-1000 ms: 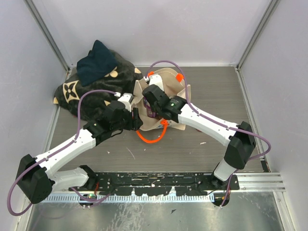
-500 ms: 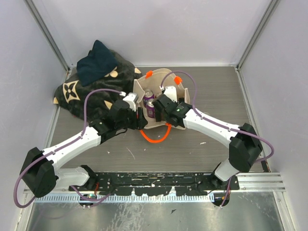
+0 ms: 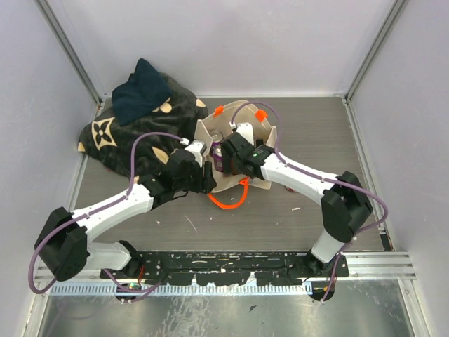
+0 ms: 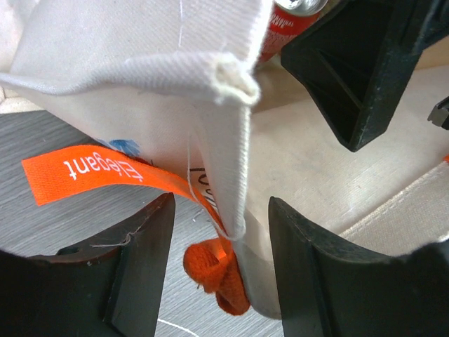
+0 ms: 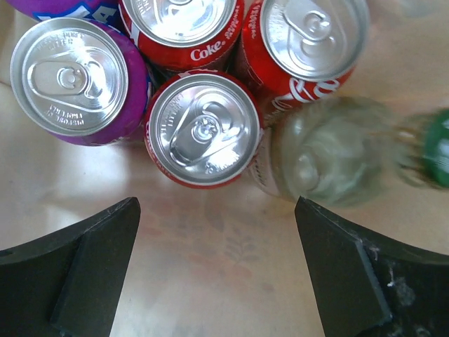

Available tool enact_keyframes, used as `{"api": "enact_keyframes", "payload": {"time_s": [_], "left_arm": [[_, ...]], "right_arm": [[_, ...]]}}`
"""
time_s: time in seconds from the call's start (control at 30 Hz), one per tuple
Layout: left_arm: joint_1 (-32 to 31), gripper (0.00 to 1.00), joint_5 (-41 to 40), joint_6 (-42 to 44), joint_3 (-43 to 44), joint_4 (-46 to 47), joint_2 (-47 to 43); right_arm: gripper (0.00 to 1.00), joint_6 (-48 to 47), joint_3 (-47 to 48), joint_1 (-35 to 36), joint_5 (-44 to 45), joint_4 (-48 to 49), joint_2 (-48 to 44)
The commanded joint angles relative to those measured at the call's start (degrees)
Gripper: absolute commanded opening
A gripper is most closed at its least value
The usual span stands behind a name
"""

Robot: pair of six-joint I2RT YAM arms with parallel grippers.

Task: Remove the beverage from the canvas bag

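We see a red can out already; right gripper [image 5: 216, 228] spread wide over Coke cans [image 5: 203, 130] in canvas bag [image 4: 105, 42], left gripper [image 4: 221, 232] straddles its wall, clamp unclear.

**Q:** Right wrist view, upper half: what obstructs?
**A:** A purple can [image 5: 70, 81] and the red cans [image 5: 203, 130], packed rim to rim. A clear bottle [image 5: 326, 151] at right centre lies against them.

**Q:** Free room there?
**A:** Lower centre: bare cloth inside the canvas bag [image 5: 217, 232], between the wide-spread jaws of the right gripper [image 5: 217, 281].

**Q:** Top view?
**A:** The right gripper occupies the bag's mouth. The left gripper [image 3: 205, 179] straddles the bag's lower-left wall. The blanket [image 3: 140, 140] blocks the upper left. Bare table [image 3: 316, 133] shows at right.
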Motion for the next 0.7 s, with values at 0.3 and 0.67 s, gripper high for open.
{"api": "enact_keyframes", "payload": {"time_s": [0.3, 0.67], "left_arm": [[-3.8, 0.62, -3.8, 3.5, -1.2, -1.2, 5.7], [-4.2, 0.62, -3.4, 4.4, 0.3, -1.2, 7.8]], "right_arm": [[0.96, -0.2, 5.7, -1.5, 0.8, 3.5, 5.4], [0.93, -1.0, 8.6, -4.7, -1.2, 4.0, 7.7]]}}
